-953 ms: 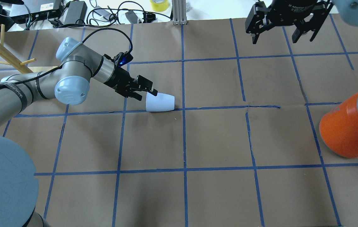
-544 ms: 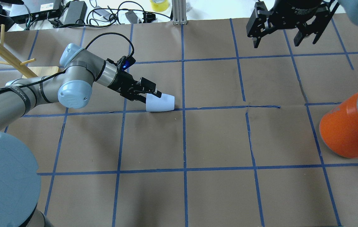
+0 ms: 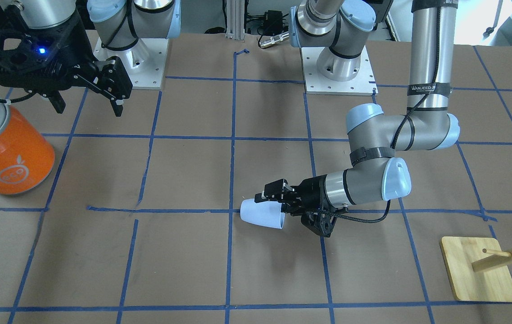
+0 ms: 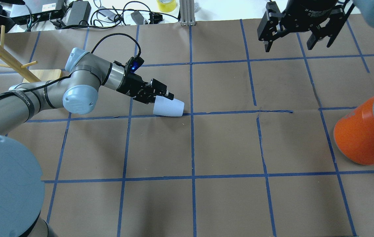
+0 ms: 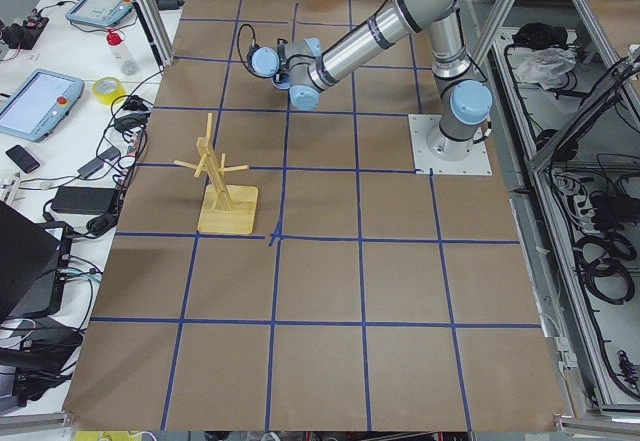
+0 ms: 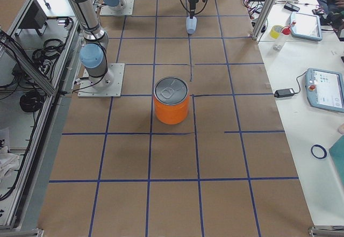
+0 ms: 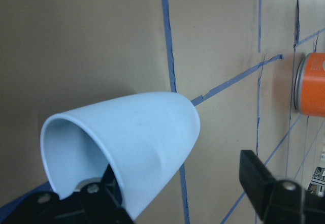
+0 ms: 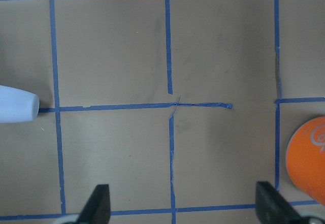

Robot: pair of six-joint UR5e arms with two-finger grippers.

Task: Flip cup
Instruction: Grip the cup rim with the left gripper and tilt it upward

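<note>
Cup (image 4: 168, 108) laid sideways on counter (image 4: 226, 144); left gripper (image 4: 162, 98) now advanced onto rim, jaws open, one apparently inside mouth; grasp judged imminent; right gripper (image 4: 290, 46) jaws open, idle.

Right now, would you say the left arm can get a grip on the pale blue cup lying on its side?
Probably yes: the left claw is open at the cup rim, one finger by its mouth, and nothing lies between them.
</note>
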